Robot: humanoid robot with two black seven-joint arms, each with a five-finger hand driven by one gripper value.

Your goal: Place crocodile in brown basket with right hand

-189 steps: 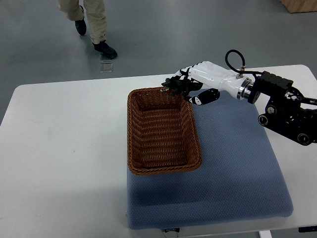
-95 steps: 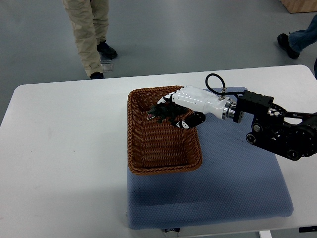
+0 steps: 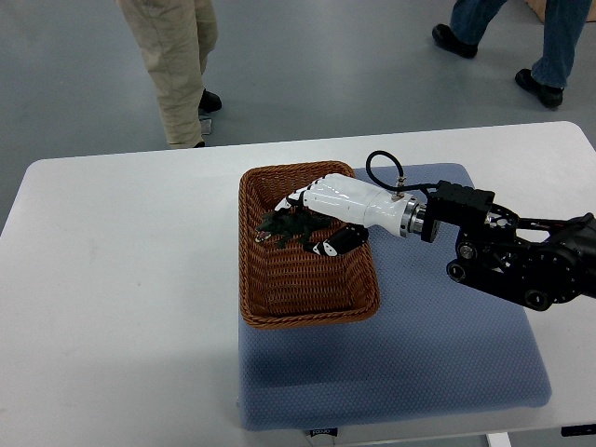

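Right hand (image 3: 321,216) w/ crocodile (image 3: 284,226) moved deeper over basket (image 3: 251,270).

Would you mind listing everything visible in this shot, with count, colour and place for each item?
basket: one, brown wicker, on the table, its right part resting on the blue mat.
crocodile: one, dark green, inside the basket's far half, held by the hand.
mat: one, blue, on the right half of the table.
table: one, white, filling most of the view.
people: two, legs only, on the grey floor beyond the table; one in beige trousers, one in blue jeans.
right hand: one, white with black fingertips, reaching over the basket's right rim, closed on the crocodile.
left arm: not in view.
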